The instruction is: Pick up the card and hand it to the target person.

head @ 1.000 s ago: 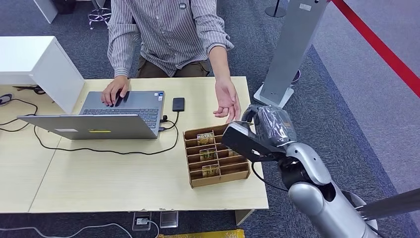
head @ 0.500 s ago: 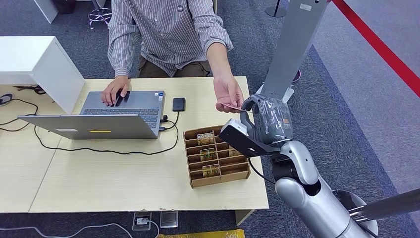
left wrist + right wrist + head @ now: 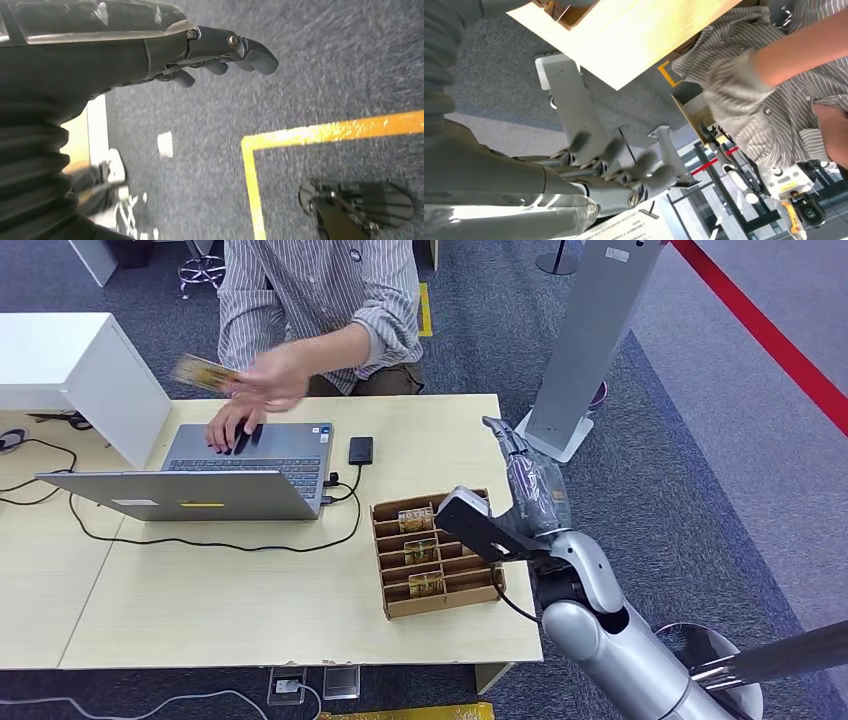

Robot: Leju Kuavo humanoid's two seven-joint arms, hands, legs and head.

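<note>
Card now in the person's hand, right hand fingers spread, empty: draw your arm back clear of the counter.

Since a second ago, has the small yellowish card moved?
Yes. The yellowish card, in the person's hand, went from the robot's right hand leftward, above the grey laptop.

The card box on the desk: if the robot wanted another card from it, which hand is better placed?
Probably the right hand: it hovers open just beside the card box. The left hand hangs over grey carpet.
</note>
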